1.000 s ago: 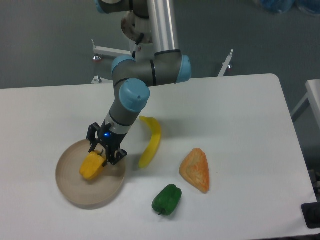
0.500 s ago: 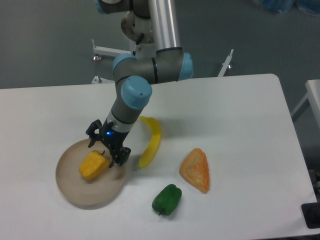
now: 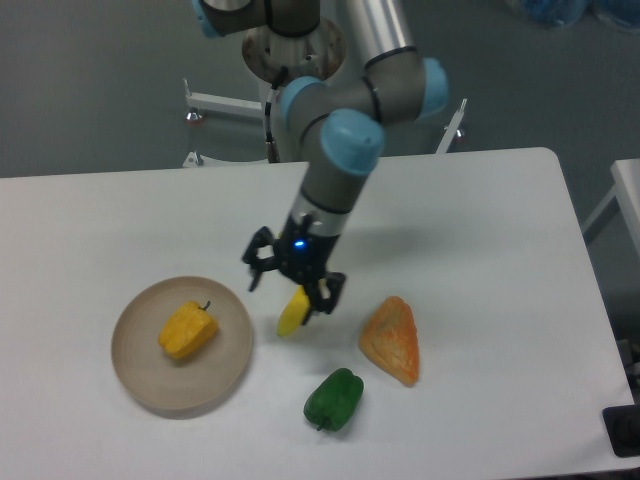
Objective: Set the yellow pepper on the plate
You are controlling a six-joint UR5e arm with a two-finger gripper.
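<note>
The yellow pepper [image 3: 187, 331] lies on the beige plate [image 3: 140, 378] at the front left of the white table, stem pointing up-right. My gripper [image 3: 292, 286] is open and empty, raised above the table to the right of the plate, clear of the pepper. It hangs over the banana [image 3: 293, 311], of which only the lower end shows under the fingers.
An orange triangular wedge [image 3: 392, 340] lies right of the gripper. A green pepper [image 3: 334, 399] sits near the front edge. The arm's links reach down from the back centre. The table edge runs along the right side.
The gripper let go of the yellow pepper on the plate, rose and moved right, now above the banana. The pepper stays on the plate.
</note>
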